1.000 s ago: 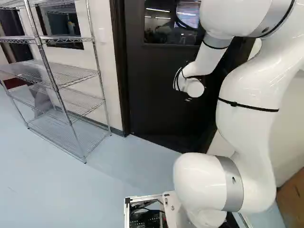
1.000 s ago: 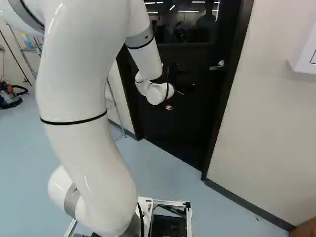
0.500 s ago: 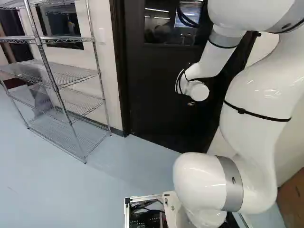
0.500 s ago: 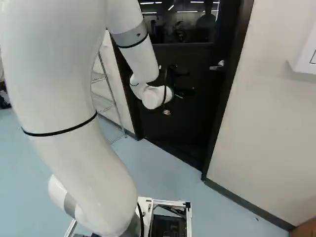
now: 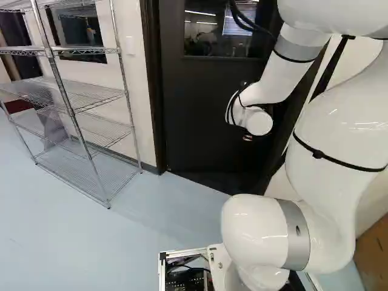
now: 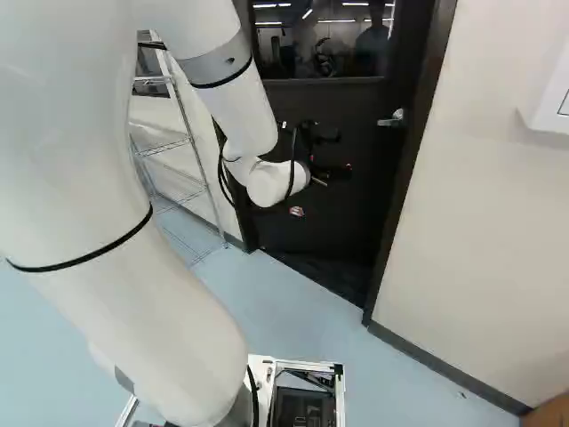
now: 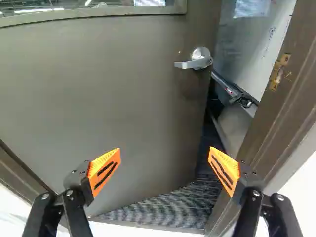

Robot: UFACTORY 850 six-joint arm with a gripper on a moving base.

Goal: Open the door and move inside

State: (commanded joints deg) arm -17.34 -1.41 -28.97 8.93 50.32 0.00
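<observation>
ok so nearest first: the claw (image 7: 165,149) is sitting wide apart, gripping nothing, orange pads (image 7: 113,156) showing on both fingers. There's just the one arm (image 5: 330,133) doing the reaching, so no "which hand" debate here. The door (image 7: 123,98) is standing straight ahead of the claw, its panel running tall and upright, and it's hanging ajar. The handle (image 7: 197,60) is sitting ahead and higher than where the fingers are aiming, over toward the latch side. Its lever is lying roughly level, pointing back toward the hinges.

The finger on the latch side is lining up across the door frame (image 7: 266,123), so imo that's the one that could snag. The door's free edge is angling away from me into the room, with striped flooring (image 7: 163,210) showing past it. I'm guessing the next move is wanting a forward push on the panel near that free edge, not a lever turn, since the latch is looking clear of the frame already.
</observation>
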